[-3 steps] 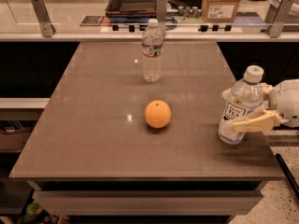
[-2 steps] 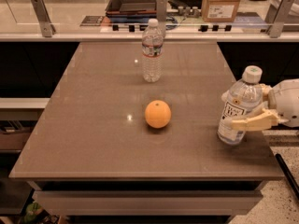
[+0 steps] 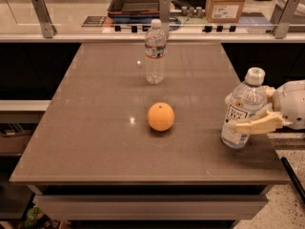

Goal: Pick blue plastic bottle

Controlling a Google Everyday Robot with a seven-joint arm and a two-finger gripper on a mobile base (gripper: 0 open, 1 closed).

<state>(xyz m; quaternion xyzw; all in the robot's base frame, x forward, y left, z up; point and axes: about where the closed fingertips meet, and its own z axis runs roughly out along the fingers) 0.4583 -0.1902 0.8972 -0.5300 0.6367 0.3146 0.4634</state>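
The blue plastic bottle [image 3: 247, 99], wide and clear with a white cap and a white label with dark lettering, leans to the right near the table's right edge. My gripper [image 3: 242, 121] reaches in from the right and is shut on its lower body. One cream finger [image 3: 259, 124] crosses the front of the bottle and the other is hidden behind it. The bottle's base is at the tabletop; I cannot tell whether it still touches.
An orange [image 3: 161, 116] sits mid-table. A slim ribbed clear bottle [image 3: 155, 51] with a red-and-white label stands at the back centre. The brown table [image 3: 95, 128] ends just right of the blueplastic bottle. A counter with a tray [image 3: 136, 1] and a cardboard box [image 3: 226, 3] lies behind.
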